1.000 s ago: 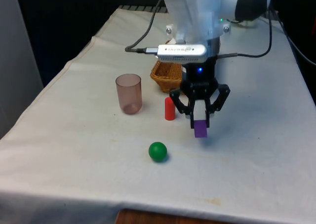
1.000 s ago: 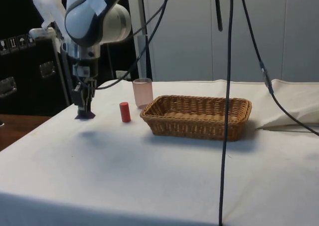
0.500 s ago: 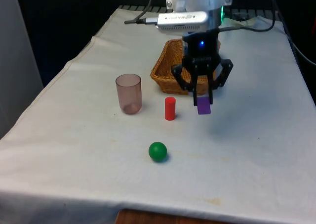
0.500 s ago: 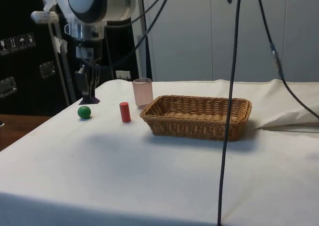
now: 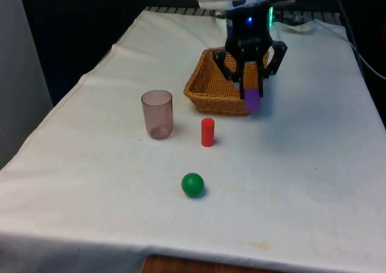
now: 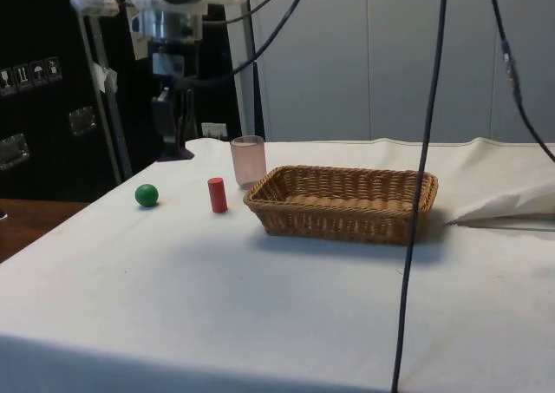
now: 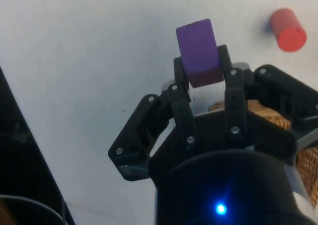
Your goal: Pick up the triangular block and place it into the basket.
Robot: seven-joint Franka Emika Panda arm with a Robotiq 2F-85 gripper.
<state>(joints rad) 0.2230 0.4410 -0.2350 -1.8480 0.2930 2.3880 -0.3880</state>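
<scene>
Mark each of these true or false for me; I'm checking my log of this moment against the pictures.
1. The tool is shut on the purple block. True.
2. The purple block already lies inside the basket. False: it hangs in the tool, off the table, by the basket's near edge.
3. The red cylinder stands upright between the basket and the green ball. True.
4. The pink cup lies tipped on its side. False: it stands upright.
5. The green ball sits in the basket. False: it rests on the white cloth.
</scene>
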